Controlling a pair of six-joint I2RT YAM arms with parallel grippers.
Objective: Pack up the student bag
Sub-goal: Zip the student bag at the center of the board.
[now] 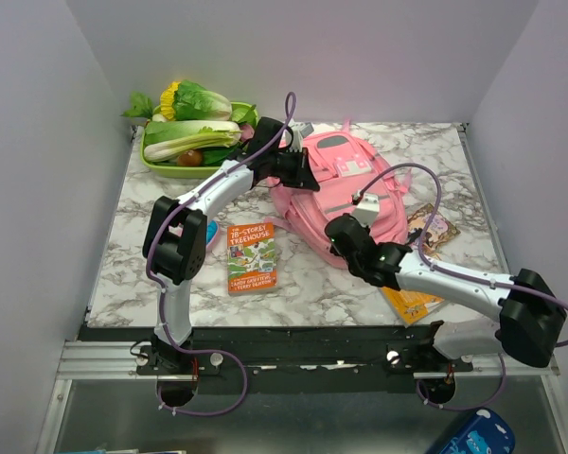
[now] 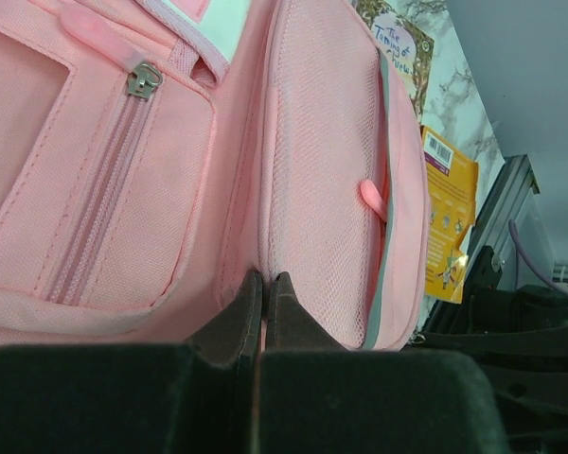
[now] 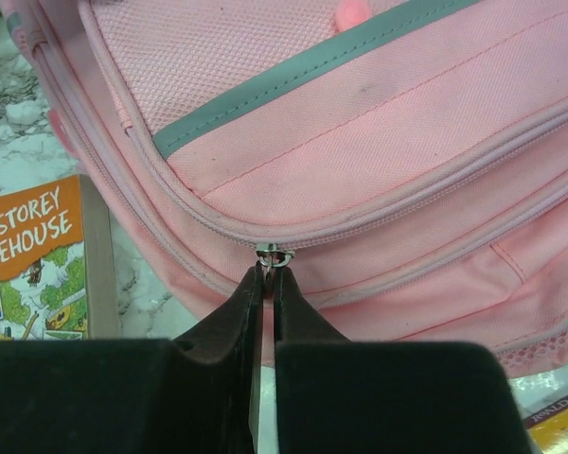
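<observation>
The student bag (image 1: pixel 346 184), a large pink backpack, lies flat at the back middle of the marble table. My left gripper (image 1: pixel 298 170) is at its left edge. In the left wrist view the left gripper (image 2: pixel 264 277) is shut, pinching a fold of the bag's pink fabric (image 2: pixel 312 189) beside a mesh side pocket. My right gripper (image 1: pixel 346 234) is at the bag's near edge. In the right wrist view the right gripper (image 3: pixel 268 272) is closed on the pull tab under a metal zip slider (image 3: pixel 275 253); that zip (image 3: pixel 407 213) is closed along its length.
A Treehouse book (image 1: pixel 252 257) lies left of the bag. Two more books (image 1: pixel 426 236) sit right of the bag, partly under my right arm. A green tray of vegetables (image 1: pixel 189 142) stands at the back left. A blue pencil case (image 1: pixel 478 437) lies below the table edge.
</observation>
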